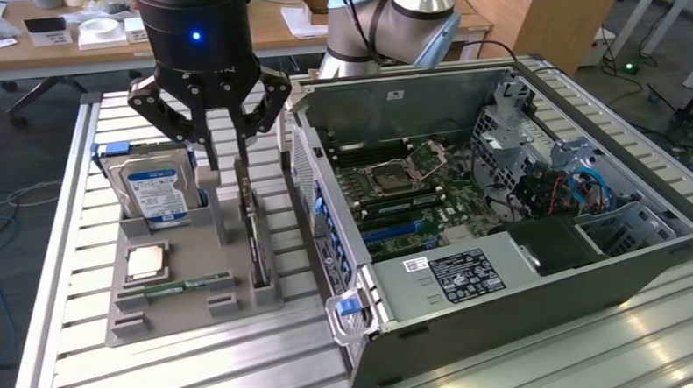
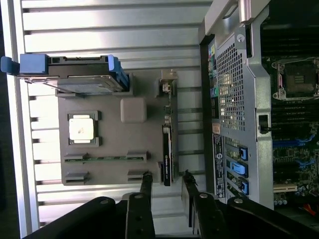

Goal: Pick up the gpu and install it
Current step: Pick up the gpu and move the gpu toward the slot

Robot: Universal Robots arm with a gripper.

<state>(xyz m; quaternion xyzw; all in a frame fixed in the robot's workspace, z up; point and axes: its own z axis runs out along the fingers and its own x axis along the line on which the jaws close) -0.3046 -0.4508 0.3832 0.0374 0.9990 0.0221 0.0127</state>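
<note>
I am looking down on the gripper [image 1: 225, 155] as it is hanging over the grey holder [image 1: 170, 317] on the slatted metal table [image 1: 214, 371]; its two dark fingers [image 1: 201, 146] are standing partly open, roughly halfway, and they are gripping nothing; in the wrist view the fingertips [image 2: 146, 180] are straddling one end of the graphics card [image 2: 168, 149], one on each side, with a sliver of gap showing between each fingertip and the card. The graphics card [image 1: 255, 242] is sitting on its long edge in the holder's slot, along the side of the holder that is nearest the computer case [image 1: 503, 285]; it is not lifted and not in the case. On the same holder I am seeing the hard drive [image 1: 157, 189] with its blue label, standing upright at the corner away from the case; the processor chip [image 1: 147, 260] is lying flat in its square pocket, and the green memory stick [image 1: 186, 284] is lying in a narrow groove beside it. The case is lying on its side at the exterior view's right of the holder, just beside it, with its panel off; the motherboard [image 1: 405, 183] is facing up, with an empty processor socket and blue slots showing.
</note>
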